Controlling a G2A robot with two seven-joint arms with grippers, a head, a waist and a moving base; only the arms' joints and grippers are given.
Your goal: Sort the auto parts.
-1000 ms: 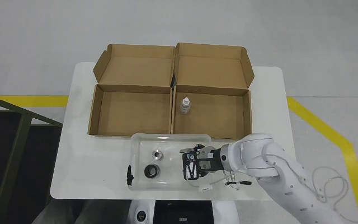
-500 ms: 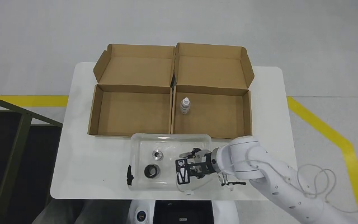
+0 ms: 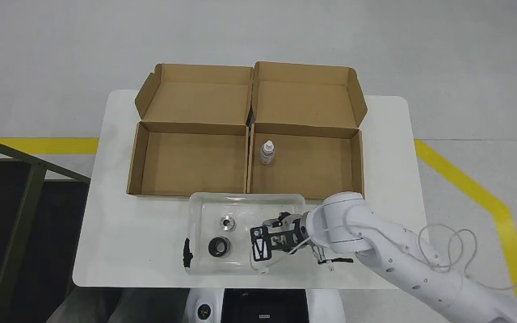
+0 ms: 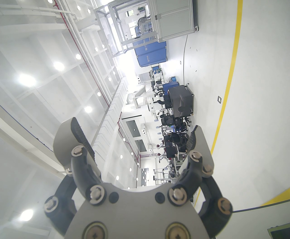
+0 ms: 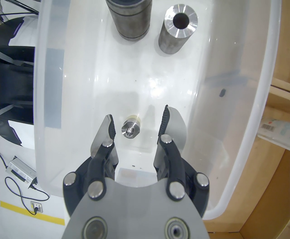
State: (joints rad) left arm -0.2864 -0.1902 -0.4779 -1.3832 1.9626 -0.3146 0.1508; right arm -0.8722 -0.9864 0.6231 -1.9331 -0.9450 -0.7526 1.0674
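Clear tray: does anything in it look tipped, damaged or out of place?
Nothing serious. The dark cylinder and the shiny cylinder stand upright in the tray, and the small fitting sits free between the open fingers of the right gripper. One dark mark on the tray wall looks odd; dirt or scratch, I cannot tell.

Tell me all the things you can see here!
table: 1, white, under everything
boxes: 2, brown, open, side by side, far side of table
bottle: 1, white, in the right box
tray: 1, clear, before the boxes
tube: 1, silver, upright in tray
bearing: 1, dark, beside the tube
fitting: 1, silver, in tray
clip: 1, black, tray's left end
floor stripes: 2, yellow, either side of table
right claw: 1, silver-black, open around the fitting, not touching
left claw: 1, silver-black, open, facing the hall
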